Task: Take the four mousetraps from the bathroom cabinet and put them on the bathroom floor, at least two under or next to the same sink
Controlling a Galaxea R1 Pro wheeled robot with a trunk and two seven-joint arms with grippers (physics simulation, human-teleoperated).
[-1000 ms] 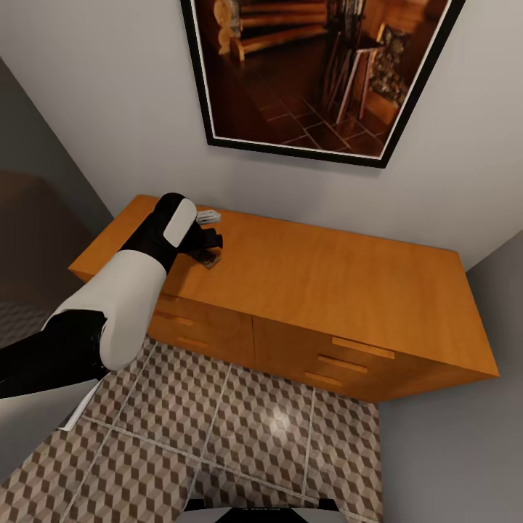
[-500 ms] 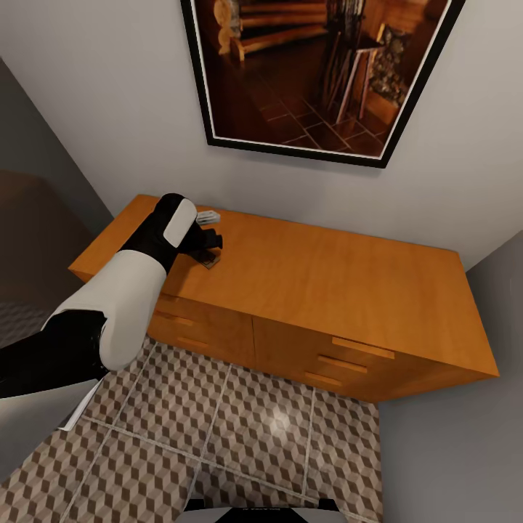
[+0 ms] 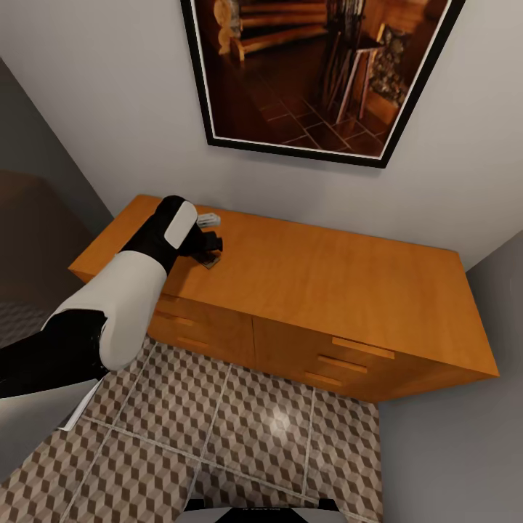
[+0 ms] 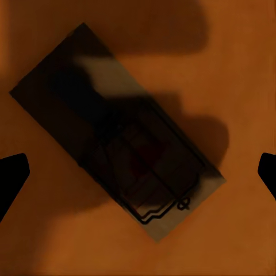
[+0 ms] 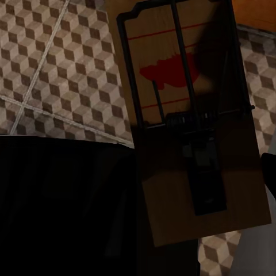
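The left gripper [image 4: 138, 172] hovers, fingers spread wide, over a mousetrap [image 4: 118, 152] lying flat on the cabinet [image 3: 319, 269] top (the right gripper [image 5: 195, 172] seemingly pinches another mousetrap [image 5: 192, 123]), so closing on it comes next.

Left arm [image 3: 123, 305]: glossy white shell over the forearm, black upper segment and black wrist housing bearing a pale oval panel. Left gripper [image 3: 211, 247]: black, blocky. In the left wrist view, fingertips [image 4: 11, 178] show as plain black wedges. Dark base edge at the head view's lower margin.
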